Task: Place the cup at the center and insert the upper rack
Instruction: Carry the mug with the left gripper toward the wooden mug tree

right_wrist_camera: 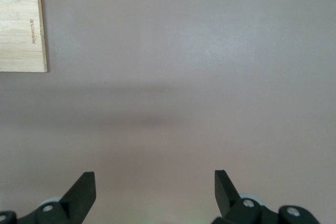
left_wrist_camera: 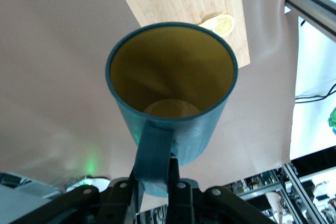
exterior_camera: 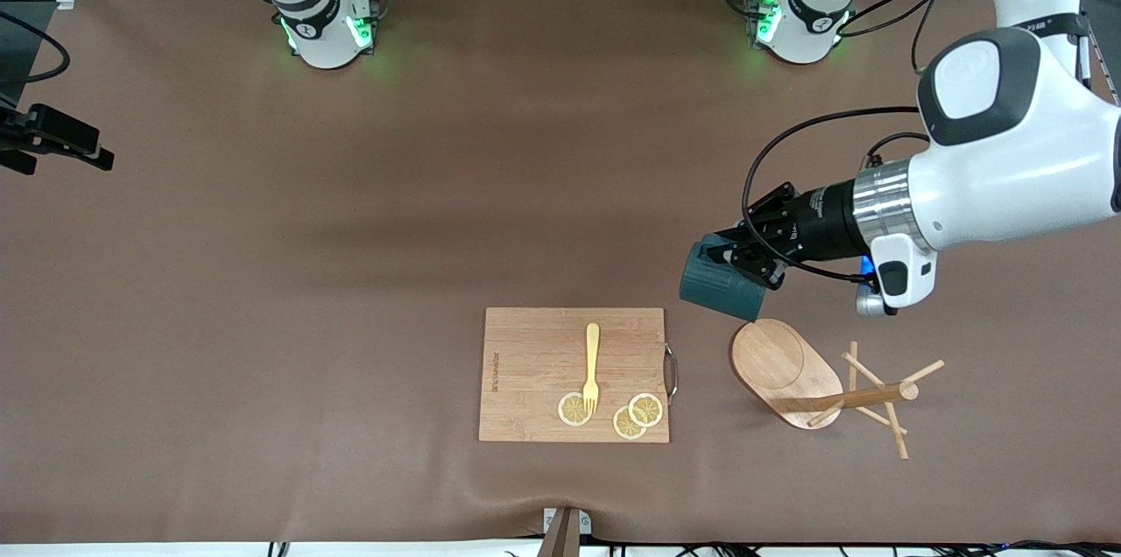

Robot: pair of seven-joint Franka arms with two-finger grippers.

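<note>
My left gripper (exterior_camera: 734,257) is shut on the handle of the dark teal cup (exterior_camera: 720,284), which hangs tipped on its side above the brown table. The left wrist view looks into the cup's (left_wrist_camera: 173,124) yellowish inside, with the handle pinched in the left gripper (left_wrist_camera: 155,174). The upper rack (exterior_camera: 793,373), a light wooden mug tree, stands upright on its base just nearer the front camera than the cup, its post pointing up. My right gripper (right_wrist_camera: 155,187) stands open over bare table; it is at the left edge of the front view.
A wooden cutting board (exterior_camera: 574,373) with a yellow fork (exterior_camera: 591,369) and lemon slices (exterior_camera: 631,417) lies beside the rack's base, toward the right arm's end. In the right wrist view a corner of the board (right_wrist_camera: 21,30) shows.
</note>
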